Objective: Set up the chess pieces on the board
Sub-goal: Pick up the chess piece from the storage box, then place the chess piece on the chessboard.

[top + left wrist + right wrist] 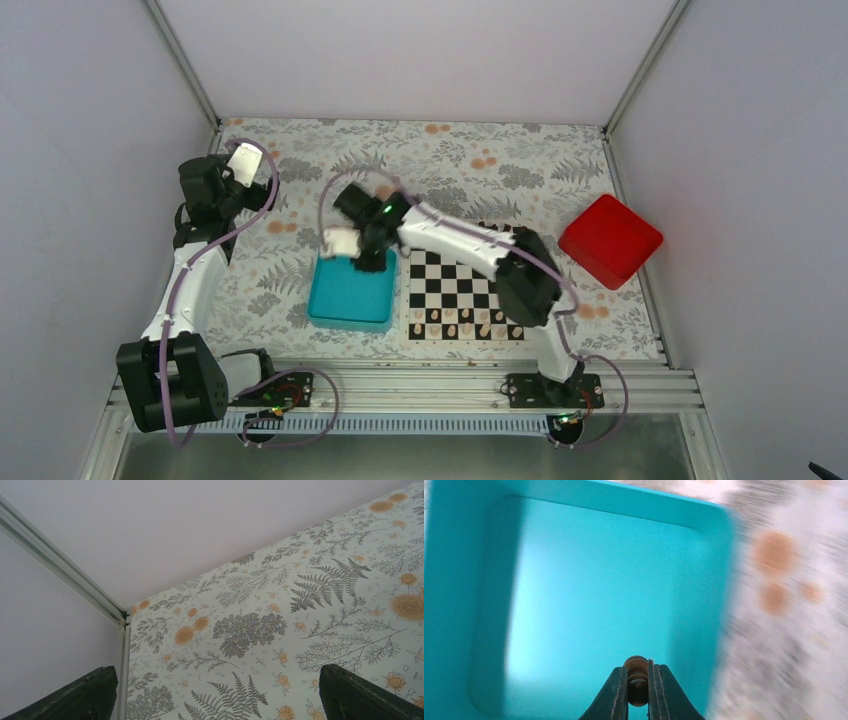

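My right gripper (638, 676) is shut on a small dark brown chess piece (637, 664), held above the inside of the teal tray (589, 580). From the top view this gripper (372, 262) hangs over the tray's far right part (350, 298), left of the chequered board (450, 282). The right arm covers the board's far rows, and a few other dark pieces show at the board's far edge. My left gripper (215, 702) is open and empty, its fingers (75, 695) wide apart over the patterned table near the far left corner (212, 198).
Pale tan pieces (465, 322) fill the board's two near rows. A red box (610, 240) stands right of the board. Grey walls and metal posts close the table on three sides. The right wrist view is motion-blurred at its right side.
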Robot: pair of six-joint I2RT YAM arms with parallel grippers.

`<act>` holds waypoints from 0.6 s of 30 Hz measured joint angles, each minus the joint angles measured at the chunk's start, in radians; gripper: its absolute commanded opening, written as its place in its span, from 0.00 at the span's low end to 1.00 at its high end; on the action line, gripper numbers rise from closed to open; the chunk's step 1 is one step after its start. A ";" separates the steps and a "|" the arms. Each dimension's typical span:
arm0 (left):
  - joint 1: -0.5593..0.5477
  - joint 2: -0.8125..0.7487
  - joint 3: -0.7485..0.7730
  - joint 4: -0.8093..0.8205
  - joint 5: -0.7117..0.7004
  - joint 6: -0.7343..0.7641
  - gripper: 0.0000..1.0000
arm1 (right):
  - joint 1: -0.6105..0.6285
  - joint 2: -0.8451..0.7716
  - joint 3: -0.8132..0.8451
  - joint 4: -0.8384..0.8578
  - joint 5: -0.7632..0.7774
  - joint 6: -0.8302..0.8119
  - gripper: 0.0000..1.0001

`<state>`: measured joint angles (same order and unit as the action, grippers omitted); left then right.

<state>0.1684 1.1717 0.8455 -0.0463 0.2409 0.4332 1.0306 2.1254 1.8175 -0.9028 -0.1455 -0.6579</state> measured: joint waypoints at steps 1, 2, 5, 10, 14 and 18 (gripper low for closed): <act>0.000 0.000 0.000 0.000 0.000 0.000 1.00 | -0.036 -0.037 -0.001 -0.005 0.002 0.003 0.04; 0.000 0.000 0.000 0.000 0.000 0.000 1.00 | -0.074 -0.072 -0.003 -0.007 0.005 0.006 0.04; 0.000 0.000 0.000 0.000 0.000 0.000 1.00 | -0.216 -0.212 -0.044 -0.003 0.013 0.017 0.04; 0.000 0.000 0.000 0.000 0.000 0.000 1.00 | -0.455 -0.413 -0.196 0.011 0.037 0.024 0.05; 0.000 0.000 0.000 0.000 0.000 0.000 1.00 | -0.653 -0.518 -0.361 0.030 0.025 0.020 0.05; 0.000 0.002 0.000 0.000 0.000 0.000 1.00 | -0.817 -0.587 -0.521 0.064 0.012 0.012 0.07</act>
<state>0.1684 1.1732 0.8455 -0.0463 0.2405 0.4328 0.2134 1.5383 1.2964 -0.8391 -0.1333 -0.6460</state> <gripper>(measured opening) 0.999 0.071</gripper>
